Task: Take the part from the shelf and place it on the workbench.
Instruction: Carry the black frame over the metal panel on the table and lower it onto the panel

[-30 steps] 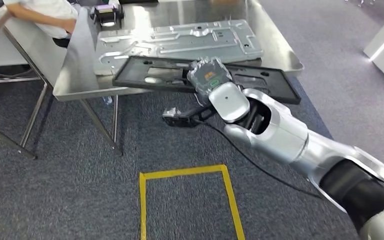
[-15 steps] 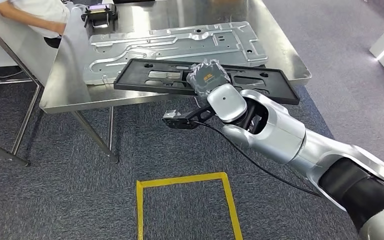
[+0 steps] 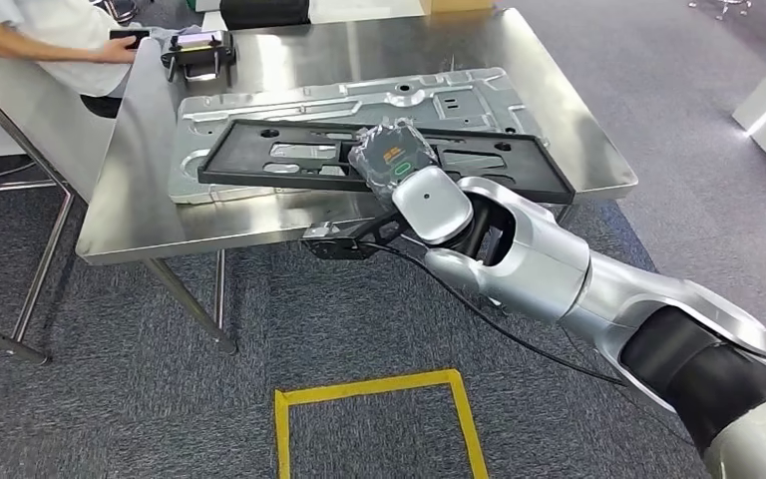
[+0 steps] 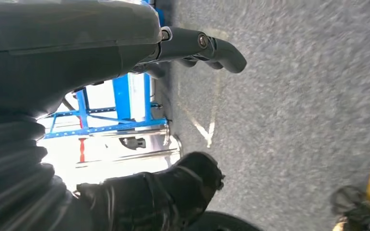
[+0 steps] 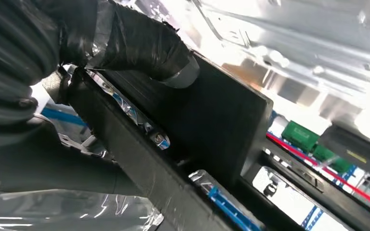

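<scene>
A stainless-steel counter [image 3: 259, 215] stands on grey carpet [image 3: 110, 399], with a yellow taped rectangle [image 3: 374, 389] on the floor at 6 o'clock in the head view. A stamped silver metal panel [image 3: 259, 100] lies flat on the counter; over it, the right hand [image 3: 391, 157] clamps its fingers on the near edge of the long black plastic frame [image 3: 259, 155], which lies across the panel. At 11 o'clock sit a small black device [image 3: 197, 45] and a seated person [image 3: 50, 40], cut off by the picture's edge. The left hand [image 4: 192, 45] hangs over the carpet, fingers curled in, holding nothing. The right wrist view shows the frame's dark underside, blurred.
</scene>
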